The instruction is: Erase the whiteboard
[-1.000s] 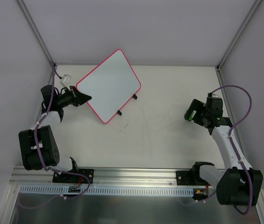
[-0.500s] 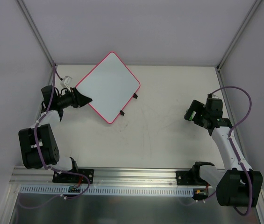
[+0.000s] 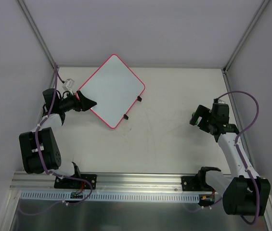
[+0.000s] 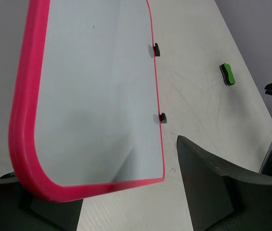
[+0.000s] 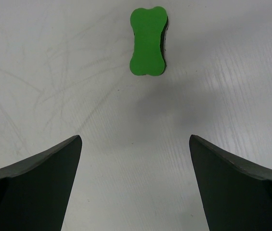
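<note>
The whiteboard [image 3: 111, 91] slants over the table as a diamond, its left corner raised, with a pink-red rim, two black clips [image 3: 124, 117] on its right edge and no writing that shows. My left gripper [image 3: 85, 102] stands open at its left corner. In the left wrist view the board [image 4: 97, 86] has its near corner between the jaws, over the left finger and apart from the right finger [image 4: 208, 183]. A green eraser [image 5: 148, 41] lies on the table ahead of my open, empty right gripper [image 5: 135, 139]. The left wrist view shows the same eraser [image 4: 227, 73]. In the top view the right gripper [image 3: 197, 117] partly hides it.
A white camera on a cable [image 3: 68, 82] sits on my left gripper. Grey walls close off the table's left, back and right sides. An aluminium rail [image 3: 136, 180] with both arm bases runs along the near edge.
My left gripper has opened and let go of the whiteboard's corner, and the board has settled lower. The right gripper has shifted slightly and still partly covers the green eraser in the top view.
</note>
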